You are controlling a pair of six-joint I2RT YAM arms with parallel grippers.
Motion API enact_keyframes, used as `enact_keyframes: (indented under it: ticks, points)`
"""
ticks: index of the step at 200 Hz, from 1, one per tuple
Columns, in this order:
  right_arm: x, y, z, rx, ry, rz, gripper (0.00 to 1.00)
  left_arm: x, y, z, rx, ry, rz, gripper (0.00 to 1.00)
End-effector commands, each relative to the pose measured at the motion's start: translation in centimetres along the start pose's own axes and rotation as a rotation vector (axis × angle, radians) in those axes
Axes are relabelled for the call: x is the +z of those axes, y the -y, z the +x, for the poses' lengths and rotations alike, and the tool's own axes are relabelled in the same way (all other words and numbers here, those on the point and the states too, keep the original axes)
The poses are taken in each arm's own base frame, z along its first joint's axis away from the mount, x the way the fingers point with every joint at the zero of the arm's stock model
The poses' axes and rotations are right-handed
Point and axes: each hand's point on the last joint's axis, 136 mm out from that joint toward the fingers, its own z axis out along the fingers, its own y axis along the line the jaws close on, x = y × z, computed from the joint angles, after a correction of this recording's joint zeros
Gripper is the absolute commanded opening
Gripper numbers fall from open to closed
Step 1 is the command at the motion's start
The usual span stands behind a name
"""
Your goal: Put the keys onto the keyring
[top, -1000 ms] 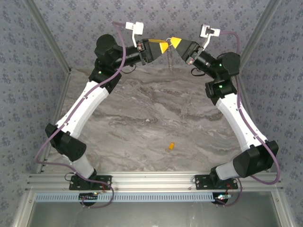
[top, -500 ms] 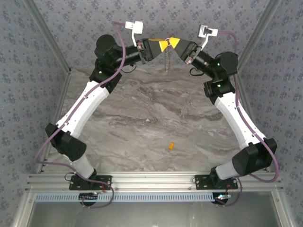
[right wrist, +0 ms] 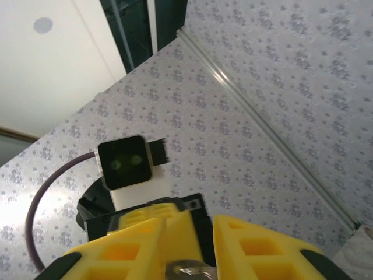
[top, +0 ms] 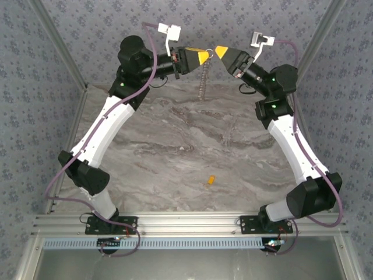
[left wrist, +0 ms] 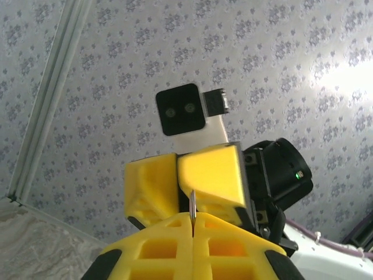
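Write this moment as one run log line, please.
left pincer: shut on keyring | right pincer: open | key: lying on table

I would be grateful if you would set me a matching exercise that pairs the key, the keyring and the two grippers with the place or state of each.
Things:
1. key
2. keyring
3. left gripper
4. right gripper

Places or states:
A. open, with a gap between its fingers
B. lying flat on the marble table, nearer the arms' bases
C. dangling in the air over the far part of the table
D. fingers pressed together on a thin metal edge

Right pairs: 1-B, 2-C, 3-D, 4-A.
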Motion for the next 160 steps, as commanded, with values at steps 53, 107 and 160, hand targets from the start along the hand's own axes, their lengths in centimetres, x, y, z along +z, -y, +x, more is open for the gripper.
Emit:
enact_keyframes:
  ticks: [53,107,160]
  points:
    - [-1.3,-4.3,0.4,-0.083,-0.102,-0.052,0.43,-1.5,3.2,0.8,0.213,-0.183,0.051,0.0]
    - [-0.8,-5.6,1.4,-0.104,-0.17,-0.077,0.44,-1.8,3.5,1.0,0.211,-0.2,0.065,0.0]
    - [0.0,-6.5,2.9,-0.092,-0.234,-0.116,0.44,-1.9,3.6,1.3,0.2,-0.211,0.072,0.0]
